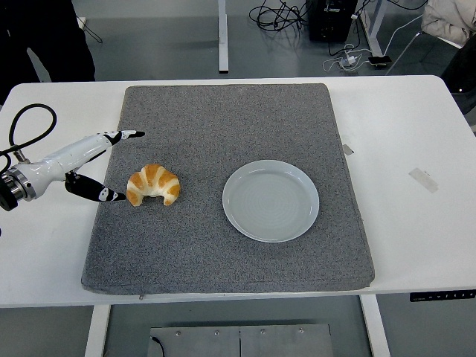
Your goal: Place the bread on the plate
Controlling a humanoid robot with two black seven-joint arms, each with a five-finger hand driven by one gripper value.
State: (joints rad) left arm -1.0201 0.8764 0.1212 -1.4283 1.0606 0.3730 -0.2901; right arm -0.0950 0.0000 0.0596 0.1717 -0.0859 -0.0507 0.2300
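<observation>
On the grey mat (223, 245), left of centre: bread (153, 184), a golden croissant, lying flat with its curved back toward the far side and both tips pointing near. To its right, apart from it by a strip of bare mat: pale round plate (271, 200), bare, also on the mat. Under the mat: white table (416, 245), with a small strip of tape (423, 179) on its right part and a smaller scrap (348, 149) just off the mat's right edge. From the left edge: left hand (88, 163), white-backed with black fingers, reaching in low over the mat's left border. Hand spread wide and holding nothing, thumb (100, 194) pointing right with its tip just beside the croissant's left end, touching or not cannot be told; long fingers (123, 135) stretched out farther back, well clear of the bread. Behind the wrist: black cable (26, 119) looping over the table's left part. At the far side, beyond the table: grey floor, table legs, tangled wires (282, 13).
</observation>
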